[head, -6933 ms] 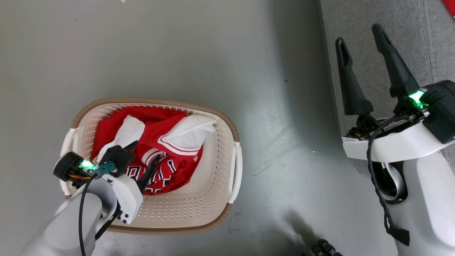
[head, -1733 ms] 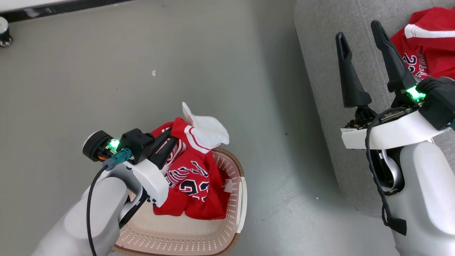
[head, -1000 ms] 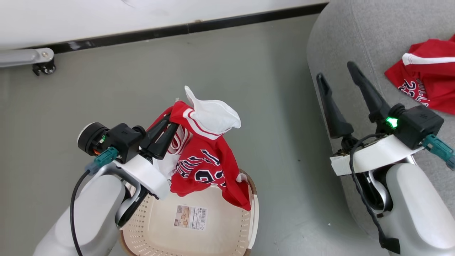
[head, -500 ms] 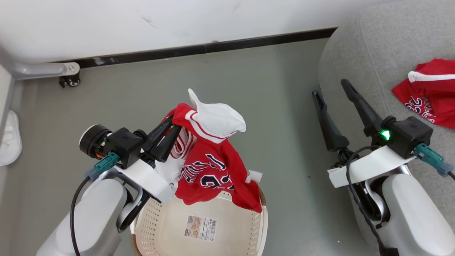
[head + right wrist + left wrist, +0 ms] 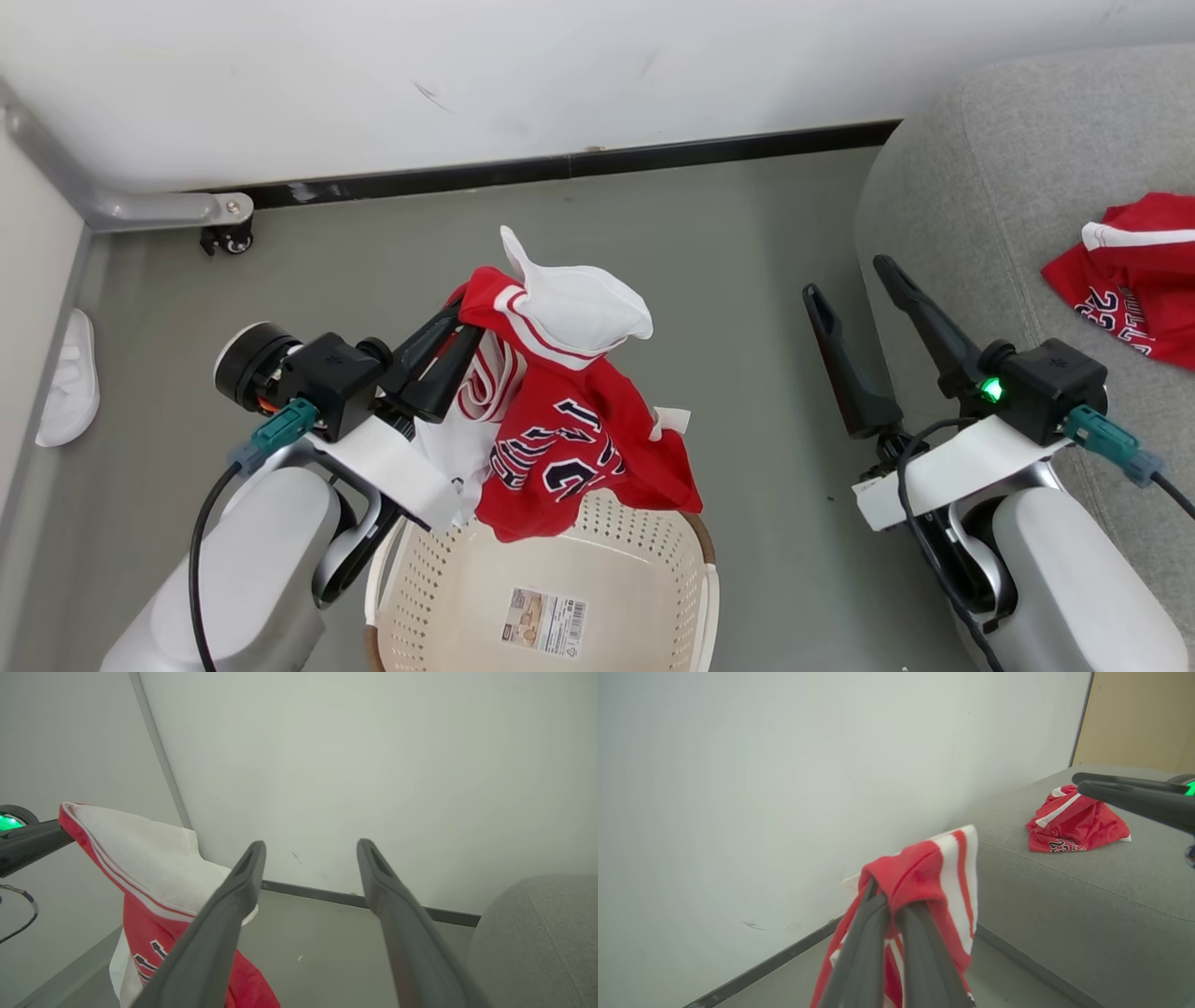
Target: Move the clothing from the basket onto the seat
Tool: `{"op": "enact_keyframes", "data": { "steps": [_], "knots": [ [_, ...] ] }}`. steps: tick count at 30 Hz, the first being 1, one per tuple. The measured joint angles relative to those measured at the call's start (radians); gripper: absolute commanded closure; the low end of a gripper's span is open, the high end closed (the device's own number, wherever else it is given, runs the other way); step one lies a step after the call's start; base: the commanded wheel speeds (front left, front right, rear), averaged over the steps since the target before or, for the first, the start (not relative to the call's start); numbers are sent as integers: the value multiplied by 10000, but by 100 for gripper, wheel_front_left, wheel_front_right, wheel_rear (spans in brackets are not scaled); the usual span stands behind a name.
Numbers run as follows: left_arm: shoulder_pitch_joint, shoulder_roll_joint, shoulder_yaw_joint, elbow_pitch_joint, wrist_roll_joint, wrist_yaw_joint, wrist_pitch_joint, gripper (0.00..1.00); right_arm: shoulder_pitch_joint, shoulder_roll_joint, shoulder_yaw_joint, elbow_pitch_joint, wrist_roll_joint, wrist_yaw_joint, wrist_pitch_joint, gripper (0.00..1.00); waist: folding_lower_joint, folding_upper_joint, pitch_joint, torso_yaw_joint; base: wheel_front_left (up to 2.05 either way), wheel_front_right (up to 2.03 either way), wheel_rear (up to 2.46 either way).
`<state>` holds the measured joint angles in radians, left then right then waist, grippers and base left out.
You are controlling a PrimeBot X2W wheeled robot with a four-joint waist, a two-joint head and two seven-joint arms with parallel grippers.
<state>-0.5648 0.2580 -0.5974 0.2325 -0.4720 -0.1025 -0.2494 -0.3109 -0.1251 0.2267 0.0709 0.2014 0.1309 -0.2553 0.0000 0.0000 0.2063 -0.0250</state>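
My left gripper [image 5: 462, 322] is shut on a red jersey [image 5: 569, 420] with a white panel and navy lettering. The jersey hangs from the fingers above the cream basket [image 5: 644, 546], whose floor holds just a label. In the left wrist view the fingers [image 5: 878, 910] pinch red-and-white cloth [image 5: 934, 868]. My right gripper [image 5: 845, 280] is open and holds nothing, at the grey sofa's [image 5: 1008, 187] left edge. A second red jersey [image 5: 1130, 280] lies on the seat, seen too as a red heap [image 5: 1073, 823] on the sofa [image 5: 1087, 896]. In the right wrist view the jersey hangs at the left, partly behind an open finger.
A white wall with a dark baseboard [image 5: 560, 168] runs along the far side. A grey metal leg with a caster [image 5: 229, 238] stands at the left. A white slipper [image 5: 70, 383] lies on the grey floor near the left wall.
The head camera has tilted up, bringing wall and slipper into view. My left gripper has lifted the jersey up out of the basket, so its hem now hangs clear at the rim.
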Motion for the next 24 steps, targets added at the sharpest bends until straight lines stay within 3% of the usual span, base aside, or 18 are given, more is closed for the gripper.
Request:
{"op": "enact_keyframes", "data": {
  "steps": [9,24],
  "knots": [
    [-7,-61,-38,6,-186,0,201,100,25,-155,435,140,169,0,0,0,0,0,-322,104,0,0,0],
    [-539,-347,-332,-50,-462,-59,552,100,151,-198,3152,1509,976,0,0,0,1,0,-545,481,0,0,0]
  ]
}}
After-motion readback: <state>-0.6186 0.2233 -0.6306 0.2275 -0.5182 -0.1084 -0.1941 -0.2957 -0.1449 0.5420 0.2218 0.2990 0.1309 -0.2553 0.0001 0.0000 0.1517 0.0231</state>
